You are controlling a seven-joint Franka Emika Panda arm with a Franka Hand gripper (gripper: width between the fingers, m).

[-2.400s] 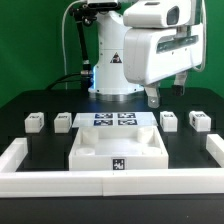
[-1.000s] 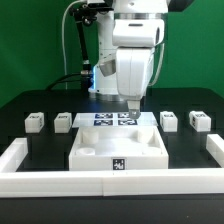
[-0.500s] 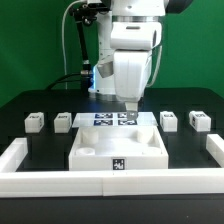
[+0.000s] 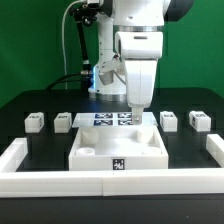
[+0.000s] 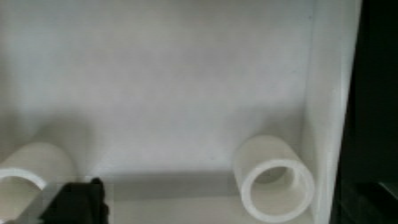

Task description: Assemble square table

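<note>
The arm [image 4: 138, 55] stands almost upright over the far side of the tabletop [image 4: 118, 152]. The fingers [image 4: 136, 113] are low above its far rim, toward the exterior view's right.

The tabletop lies underside up in the middle of the black counter [image 4: 30, 100], just in front of the marker board [image 4: 112, 119]. It sits inside the white border rail [image 4: 18, 158] with its tagged edge facing the camera. Whether it touches the front rail cannot be told. Lying this way, the raised rim and the leg sockets [image 5: 276, 182] are open from above, which is probably why it is placed so.

The wrist view looks down into the slab and shows a pale floor, two round sockets, and dark counter beyond the rim. Only a sliver of one dark finger shows there, but the fingers stand wide apart. Nothing is seen held between them.

The four legs [image 4: 168, 120] sit in a row, two on either side of the marker board and apart from the tabletop. None is fitted, so the assembly looks barely begun. The low pose at the rim suggests the arm means to grip or shift the slab first.
</note>
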